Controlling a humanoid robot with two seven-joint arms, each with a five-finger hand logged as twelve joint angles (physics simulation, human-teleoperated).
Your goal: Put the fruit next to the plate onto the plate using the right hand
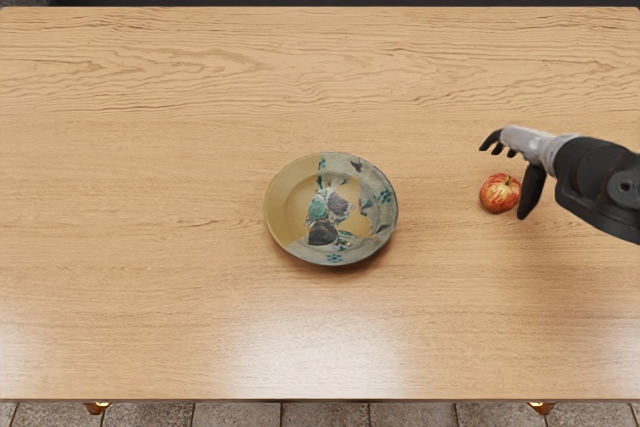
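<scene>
A small red and yellow apple (499, 193) lies on the wooden table to the right of the plate (290, 209), a round yellowish dish with a grey rim and green and dark painted patterns. My right hand (512, 169) reaches in from the right edge and hovers just over and beside the apple. Its fingers (493, 142) are spread above the fruit and the thumb (529, 193) hangs down on the apple's right side. The hand holds nothing. The left arm does not show.
The table (200, 97) spans the whole picture, with its front edge near the bottom and a grey stone wall behind its far edge.
</scene>
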